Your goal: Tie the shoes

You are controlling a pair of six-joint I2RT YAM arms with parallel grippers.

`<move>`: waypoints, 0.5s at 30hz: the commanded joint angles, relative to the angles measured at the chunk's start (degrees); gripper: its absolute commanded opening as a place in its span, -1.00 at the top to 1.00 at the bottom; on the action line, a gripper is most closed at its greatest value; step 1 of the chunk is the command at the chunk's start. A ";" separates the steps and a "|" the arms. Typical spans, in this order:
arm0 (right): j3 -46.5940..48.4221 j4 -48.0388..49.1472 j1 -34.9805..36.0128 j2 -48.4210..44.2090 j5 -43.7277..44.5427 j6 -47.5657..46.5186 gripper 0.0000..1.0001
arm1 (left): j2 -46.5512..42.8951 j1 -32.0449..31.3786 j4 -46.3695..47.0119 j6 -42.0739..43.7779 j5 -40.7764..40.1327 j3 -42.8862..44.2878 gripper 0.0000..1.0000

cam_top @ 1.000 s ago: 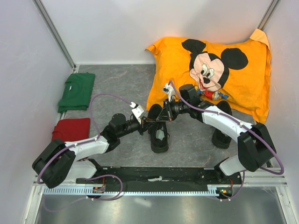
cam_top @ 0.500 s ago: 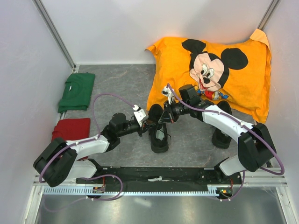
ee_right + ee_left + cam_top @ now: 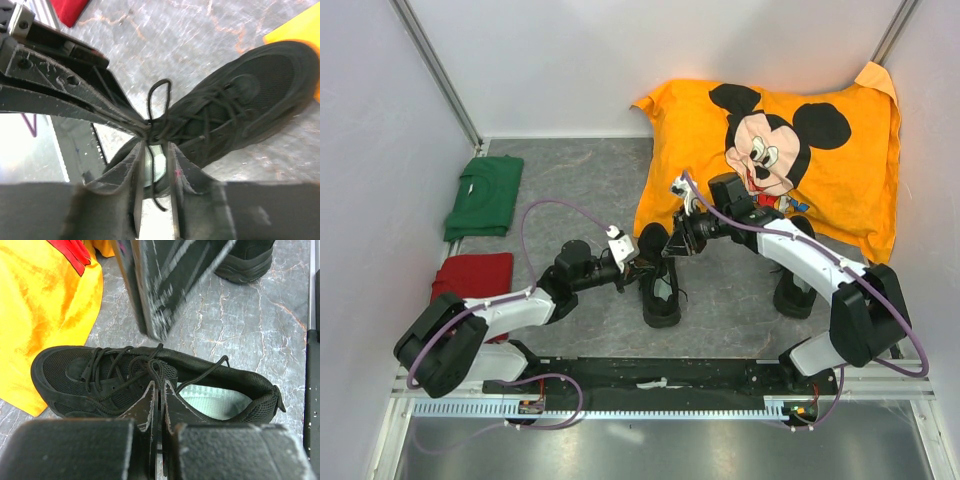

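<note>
Standing by the bench (image 3: 580, 190), I see one black shoe (image 3: 661, 290) lying in the middle of it, toe toward the orange cloth (image 3: 820, 170), heel toward the arm bases. The other shoe (image 3: 792, 297) sits well apart on the right, half hidden behind the right arm. Both arms meet over the near shoe's tongue. The left hand (image 3: 160, 387) has its fingers pressed together on the laces (image 3: 120, 367) where they cross above the pale insole. The right hand (image 3: 155, 145) has its fingers a narrow slot apart, with a loose strand hanging through the slot and, as far as I can see, not pinched. A small loop (image 3: 160, 95) stands up just beside the two sets of fingertips. My worry is that loop: it is thin and limp, and if either hand pulls before the right one has truly caught its strand, the loop could slide out and the bow collapse. A hard tug from the left hand could also drag the light shoe across the smooth bench instead of tightening anything. The fingertips are so crowded together that they may knock each other or trap the wrong strand.
</note>
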 commanded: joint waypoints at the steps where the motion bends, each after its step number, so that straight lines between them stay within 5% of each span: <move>1: 4.52 -0.57 -1.30 1.46 -1.59 -0.79 0.29 | 0.88 0.38 1.35 2.57 1.15 2.13 0.97; 8: 7.26 -2.06 -0.51 2.62 -5.55 -8.06 0.09 | 2.37 1.43 2.22 0.73 2.12 2.92 0.97; 15: 0.50 -0.93 -0.51 -4.06 -2.30 -32.75 -0.21 | 3.17 3.28 2.57 -1.04 4.93 3.45 0.97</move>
